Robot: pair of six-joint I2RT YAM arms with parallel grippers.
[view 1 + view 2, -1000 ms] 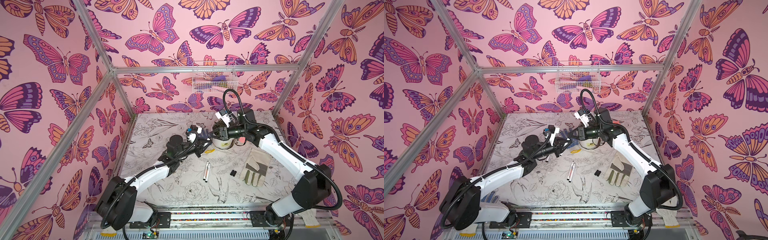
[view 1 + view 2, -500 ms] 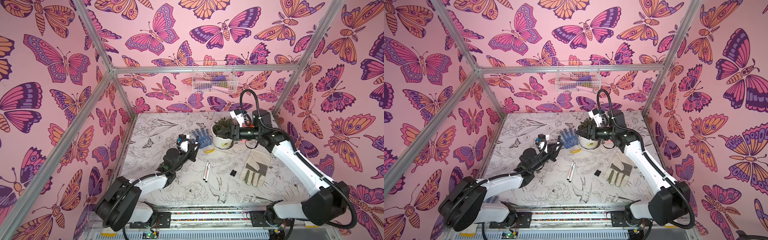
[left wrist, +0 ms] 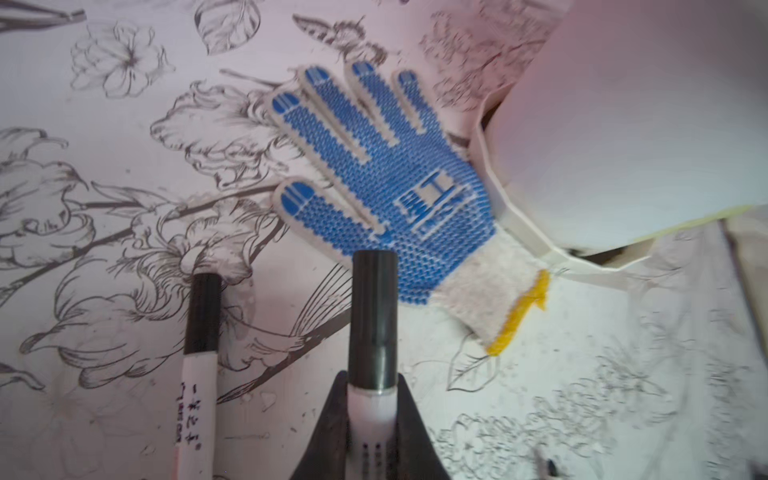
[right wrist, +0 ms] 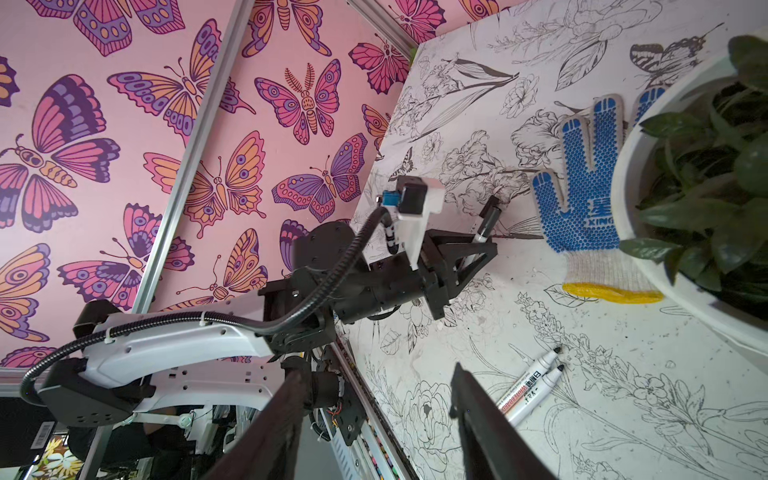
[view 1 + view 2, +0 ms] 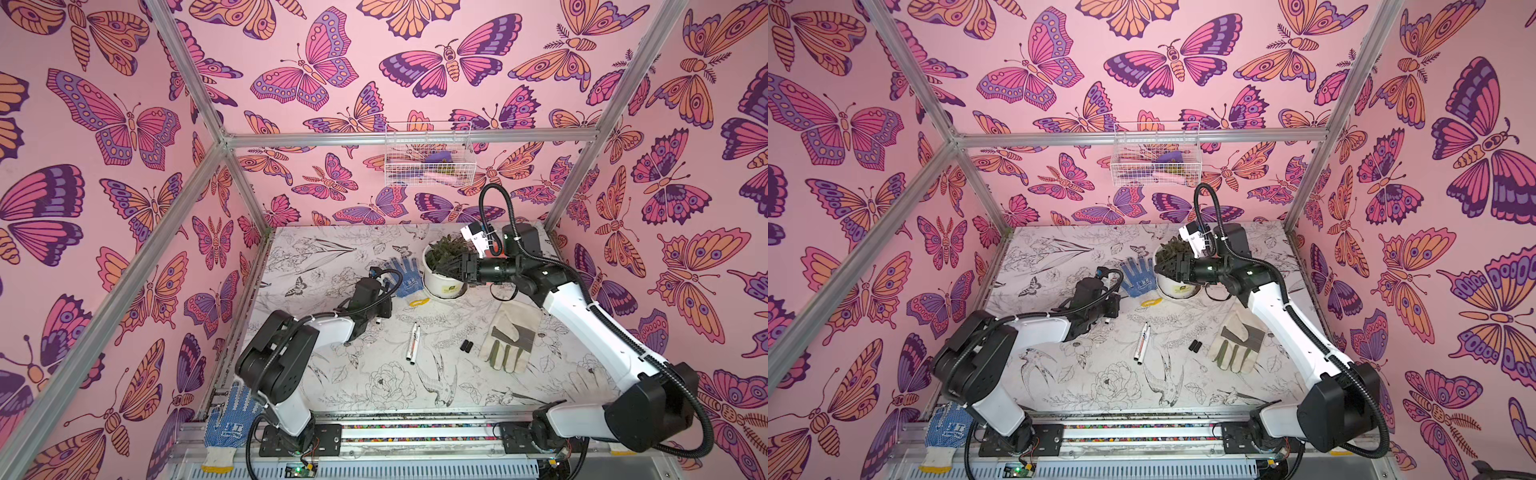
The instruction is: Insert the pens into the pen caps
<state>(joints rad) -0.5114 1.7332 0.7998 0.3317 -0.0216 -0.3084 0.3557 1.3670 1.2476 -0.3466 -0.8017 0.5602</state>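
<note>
Separation after capping: left gripper (image 3: 372, 376) (jaws clamped on a slim white marker pen (image 3: 371, 411), its stubby black plastic cap (image 3: 372, 299) seated) has dropped towards the table's (image 5: 374, 386) left half; right gripper (image 4: 376, 370), jaws apart and empty, has withdrawn rightward. Two uncapped pens (image 5: 414, 343) await mid-table.

The left arm (image 5: 328, 328) and right arm (image 5: 582, 316) share white shells, black joints, ribbed black conduits (image 4: 174, 319) and dark wedge-shaped fingers (image 4: 484, 424).

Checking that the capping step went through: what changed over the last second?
The grippers parted. The left gripper drew back and down, shut on the capped pen; the right gripper opened and withdrew rightward by the pot. The two uncapped pens and loose caps stayed put.
</note>
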